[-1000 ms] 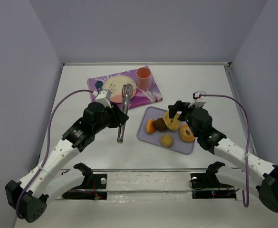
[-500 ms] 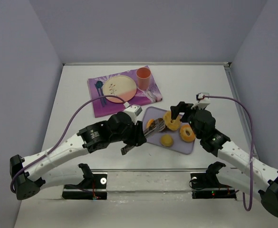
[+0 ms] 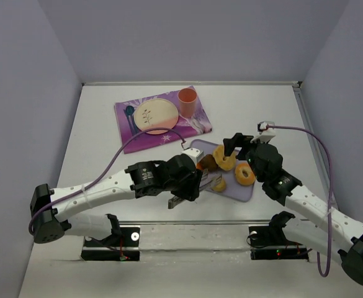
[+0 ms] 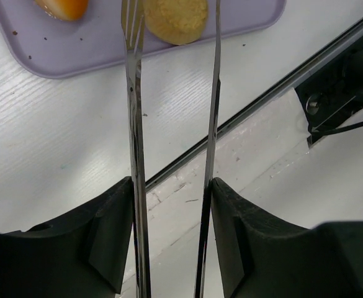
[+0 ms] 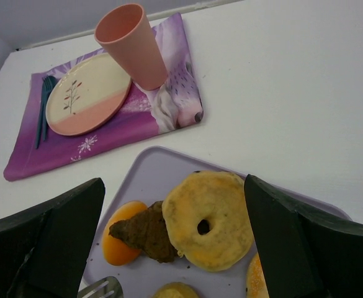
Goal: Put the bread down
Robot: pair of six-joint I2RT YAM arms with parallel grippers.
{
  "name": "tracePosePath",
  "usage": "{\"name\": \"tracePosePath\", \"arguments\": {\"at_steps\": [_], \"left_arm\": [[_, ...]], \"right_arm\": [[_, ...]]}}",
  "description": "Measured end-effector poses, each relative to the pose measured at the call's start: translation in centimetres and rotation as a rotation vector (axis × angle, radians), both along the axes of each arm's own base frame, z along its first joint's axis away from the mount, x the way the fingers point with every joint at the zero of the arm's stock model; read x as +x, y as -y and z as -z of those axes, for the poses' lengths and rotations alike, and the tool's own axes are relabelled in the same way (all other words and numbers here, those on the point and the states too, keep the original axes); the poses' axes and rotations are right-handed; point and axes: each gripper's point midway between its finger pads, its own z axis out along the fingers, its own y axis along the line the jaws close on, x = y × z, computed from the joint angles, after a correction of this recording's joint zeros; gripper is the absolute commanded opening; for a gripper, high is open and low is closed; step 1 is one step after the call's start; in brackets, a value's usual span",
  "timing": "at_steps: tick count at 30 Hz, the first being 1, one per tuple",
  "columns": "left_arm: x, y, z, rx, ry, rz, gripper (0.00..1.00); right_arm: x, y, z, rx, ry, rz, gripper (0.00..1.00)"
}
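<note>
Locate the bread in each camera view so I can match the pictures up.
Top external: bread lies low and centre, just right of the left arm's wrist.
Left wrist: top centre, between the two arms of the tongs.
Right wrist: only a sliver at the bottom edge.
Shared landmark: the lavender tray under it.

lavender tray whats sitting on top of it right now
On the tray: the bread, a tan ring pastry, an orange-glazed doughnut, a dark brown piece and an orange piece. The left gripper, holding metal tongs, hides the tray's near-left corner from above.
</note>
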Motion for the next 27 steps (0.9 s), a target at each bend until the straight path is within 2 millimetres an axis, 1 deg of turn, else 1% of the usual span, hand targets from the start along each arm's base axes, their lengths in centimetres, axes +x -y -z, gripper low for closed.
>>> {"name": "tracePosePath", "arguments": {"at_steps": [5,9,12,16,23,27], "left_arm": [[0.6,0.3,0.4,0.041,0.017,-0.006,0.62],[0.9,0.8,0.4,0.057,0.026,-0.002,0.62],[1.1,1.2,0.9,0.079,0.025,0.008,0.62],[1.1,1.5,1.5,0.109,0.018,0.029,0.62],[1.1,1.7,1.8,0.145,0.014,0.050,0.65],[1.1,2.1,2.6,0.174,0.002,0.073,0.65]], "right_arm": [[-0.3,0.3,-0.5,0.011,0.016,0.004,1.00],[-0.4,0.5,-0.1,0.005,0.010,0.009,1.00],[-0.4,0.5,0.0,0.001,0.005,0.011,1.00],[-0.4,0.6,0.0,-0.001,0.004,0.015,1.00],[-0.5,0.8,-0.1,0.001,0.009,0.022,1.00],[-0.5,0.9,-0.2,0.003,0.013,0.026,1.00]]}}
